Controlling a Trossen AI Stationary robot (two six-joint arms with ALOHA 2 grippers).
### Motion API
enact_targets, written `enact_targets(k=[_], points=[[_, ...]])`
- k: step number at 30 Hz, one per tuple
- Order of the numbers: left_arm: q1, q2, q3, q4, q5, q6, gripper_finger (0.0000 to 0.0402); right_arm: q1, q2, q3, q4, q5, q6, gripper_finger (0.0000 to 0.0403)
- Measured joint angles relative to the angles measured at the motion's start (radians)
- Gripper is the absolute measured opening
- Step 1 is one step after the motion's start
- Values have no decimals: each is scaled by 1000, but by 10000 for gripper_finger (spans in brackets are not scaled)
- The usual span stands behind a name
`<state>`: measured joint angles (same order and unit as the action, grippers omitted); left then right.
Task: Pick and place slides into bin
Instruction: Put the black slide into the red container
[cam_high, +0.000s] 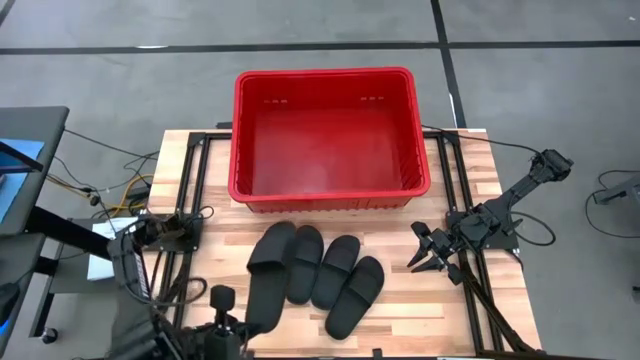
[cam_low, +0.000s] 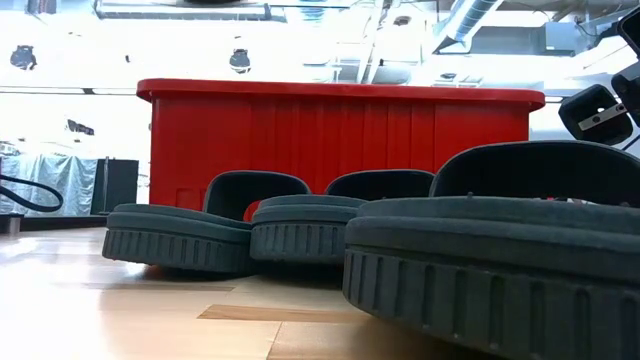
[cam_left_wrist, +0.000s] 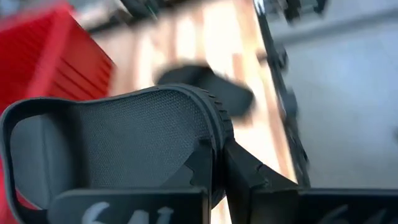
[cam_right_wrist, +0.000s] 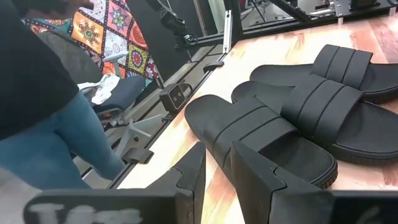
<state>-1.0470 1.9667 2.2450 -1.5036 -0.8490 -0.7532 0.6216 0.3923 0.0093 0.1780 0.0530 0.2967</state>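
Note:
Three black slides lie side by side on the wooden table (cam_high: 470, 320), near of the red bin (cam_high: 330, 135), which stands at the far middle; a fourth is held up by my left gripper. My left gripper (cam_high: 235, 322) is at the near left and is shut on the leftmost slide (cam_high: 266, 280). The other three slides (cam_high: 340, 280) rest on their soles. My right gripper (cam_high: 428, 262) is open and empty over the table, to the right of the slides. In the low view the slides (cam_low: 300, 225) stand in front of the bin (cam_low: 340, 140). My left gripper pinches the sole's rim (cam_left_wrist: 219, 140) of the leftmost slide between its two fingers (cam_left_wrist: 249, 177), at the end away from the strap (cam_left_wrist: 22, 134). The fingers come from the table's near left. The slide is tilted, its footbed turned toward the wrist camera. It is clear of the table.
Black metal rails (cam_high: 470, 290) run along the table's left and right sides. A person in jeans (cam_right_wrist: 56, 137) and a chair stand beyond the table's edge in the right wrist view. Bare wood lies between the slides and my right gripper.

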Motion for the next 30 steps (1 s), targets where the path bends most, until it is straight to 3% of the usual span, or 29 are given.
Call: enact_targets(k=[7, 14, 22, 30], points=[[32, -13, 110, 23, -313, 150, 4, 0, 0, 0, 0, 0, 0, 67], [128, -47, 102, 36, -475, 276, 4, 0, 0, 0, 0, 0, 0, 67], [292, -57, 101, -69, -418, 350, 4, 0, 0, 0, 0, 0, 0, 67], [453, -139, 100, -68, -319, 543, 3, 0, 0, 0, 0, 0, 0, 67]])
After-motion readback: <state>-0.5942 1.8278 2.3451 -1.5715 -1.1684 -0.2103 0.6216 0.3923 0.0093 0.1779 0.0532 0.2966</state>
